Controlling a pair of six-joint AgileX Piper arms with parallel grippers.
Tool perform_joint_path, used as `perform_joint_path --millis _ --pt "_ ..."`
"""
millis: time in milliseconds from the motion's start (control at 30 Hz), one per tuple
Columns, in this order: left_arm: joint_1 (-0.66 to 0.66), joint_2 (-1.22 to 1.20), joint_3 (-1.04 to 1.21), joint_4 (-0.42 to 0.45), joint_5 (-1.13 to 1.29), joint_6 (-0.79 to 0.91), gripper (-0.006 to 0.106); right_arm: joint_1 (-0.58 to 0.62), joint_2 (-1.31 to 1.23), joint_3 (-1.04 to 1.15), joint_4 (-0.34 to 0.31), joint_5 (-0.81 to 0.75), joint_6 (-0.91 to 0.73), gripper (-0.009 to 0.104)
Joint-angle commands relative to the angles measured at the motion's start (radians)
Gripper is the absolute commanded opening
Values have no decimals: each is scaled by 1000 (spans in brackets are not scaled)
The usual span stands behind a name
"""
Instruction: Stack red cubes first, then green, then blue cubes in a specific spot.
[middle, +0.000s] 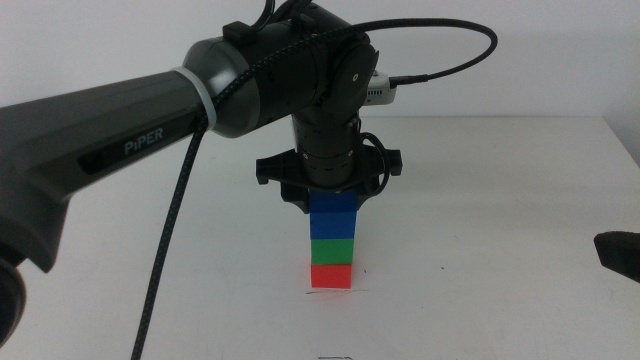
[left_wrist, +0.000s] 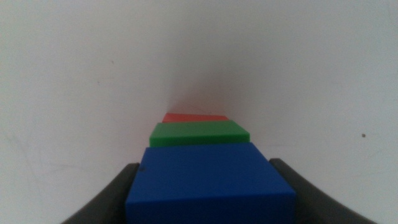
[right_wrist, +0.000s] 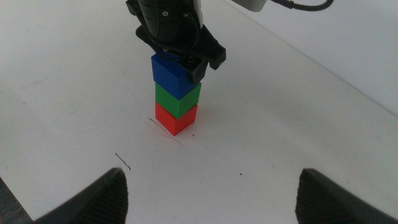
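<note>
White table (middle: 500, 220), matte and plain. Red cube (middle: 331, 276) sits directly on it at a thin dark line (right_wrist: 163, 129), bottom of a three-cube stack. A second short dark mark (right_wrist: 122, 162) lies nearby on the surface, apart from the cube

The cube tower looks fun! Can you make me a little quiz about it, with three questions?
1. True or false: the red cube is at the bottom of the tower.
2. Which cube sits in the middle? A) the blue cube B) the green cube C) red
3. Fill in: the left gripper has its jaws on either side of the ____ cube, while the right gripper waits open, away from the tower.

Key:
1. True
2. B
3. blue
</note>
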Motion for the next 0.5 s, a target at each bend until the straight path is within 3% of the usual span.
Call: perform_joint_path --millis 0,267,467 --pt "-3 -57 -31 26 -14 1 59 -9 1 -23 1 -63 -11 76" --pt "-1 -58 -31 34 -15 24 85 -9 1 -23 1 -63 -11 76" --pt "-1 -59 -49 30 -6 24 90 -9 1 -23 1 -63 -11 76"
